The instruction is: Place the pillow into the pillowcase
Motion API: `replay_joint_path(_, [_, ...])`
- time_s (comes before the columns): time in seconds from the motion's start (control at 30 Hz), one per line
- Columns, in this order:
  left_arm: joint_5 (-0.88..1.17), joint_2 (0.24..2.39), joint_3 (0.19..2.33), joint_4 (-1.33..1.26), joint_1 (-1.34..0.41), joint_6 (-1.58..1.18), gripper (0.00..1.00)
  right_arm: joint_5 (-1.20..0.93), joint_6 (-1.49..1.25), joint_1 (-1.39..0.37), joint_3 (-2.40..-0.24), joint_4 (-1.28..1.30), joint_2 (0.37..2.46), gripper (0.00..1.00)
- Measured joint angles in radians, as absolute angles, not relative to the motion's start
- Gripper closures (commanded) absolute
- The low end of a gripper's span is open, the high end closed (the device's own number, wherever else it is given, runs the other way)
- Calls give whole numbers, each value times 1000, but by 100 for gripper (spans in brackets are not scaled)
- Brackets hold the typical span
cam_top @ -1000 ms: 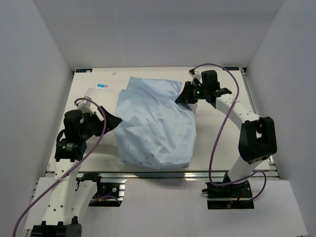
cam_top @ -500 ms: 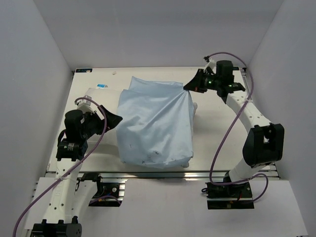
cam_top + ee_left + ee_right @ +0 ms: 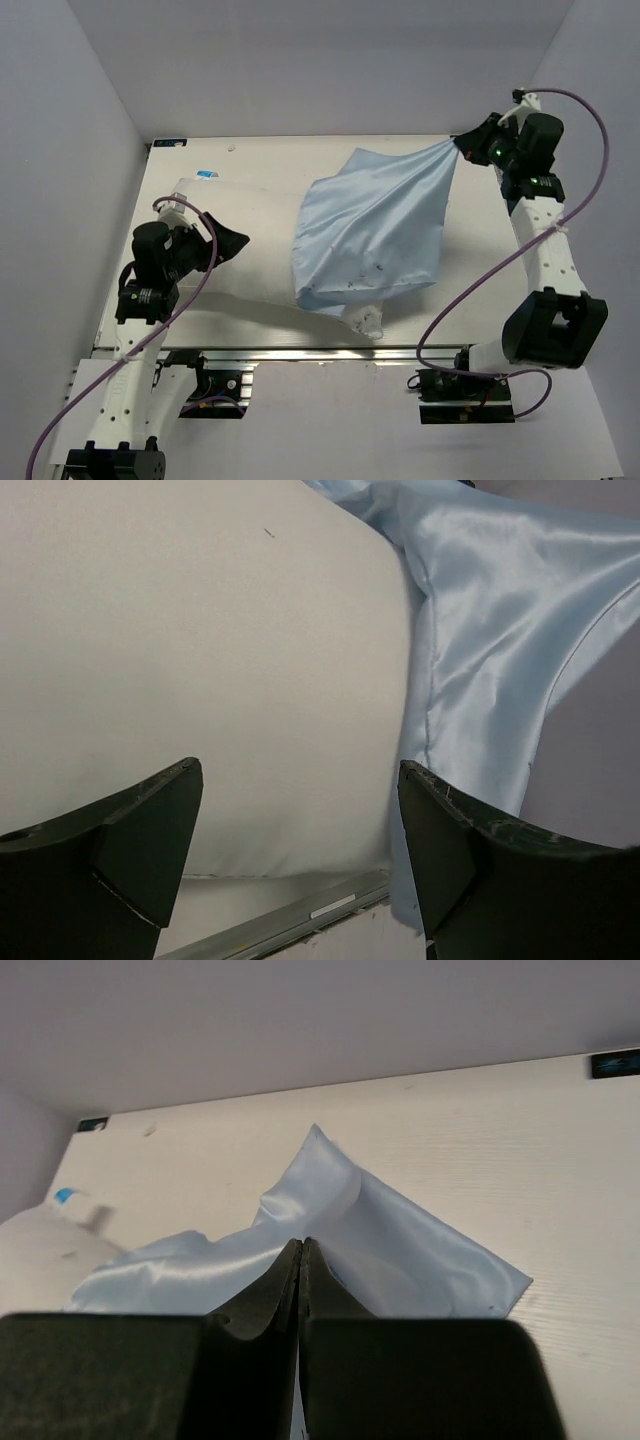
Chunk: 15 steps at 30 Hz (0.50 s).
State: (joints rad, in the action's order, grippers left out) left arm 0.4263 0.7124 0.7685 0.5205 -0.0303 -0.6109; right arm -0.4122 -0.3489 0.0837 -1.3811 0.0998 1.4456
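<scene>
Top external: right pincer point(image 3: 458, 147), clamped on pillowcase point(image 3: 370, 235) corner, dragged it right, uncovering pillow point(image 3: 255, 200); left pincer point(image 3: 238, 243) apart. Insertion not started.

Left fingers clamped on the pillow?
No: in the left wrist view the left fingers stand wide apart, with the white pillow showing unpinched in the gap between them.

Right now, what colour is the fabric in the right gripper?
Light blue, shiny: the pillowcase. Shows best in the top external view.
</scene>
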Motion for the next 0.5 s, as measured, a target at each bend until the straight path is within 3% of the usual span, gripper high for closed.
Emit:
replay_joint_path(0.27, [434,700,738,514,-30,-614,12,-274,-231,168,-1198,80,1276,100])
replay_joint_path(0.5, [448,688,726,511,-30,-614,12,-230,-154,297,-1118,95,1259,100])
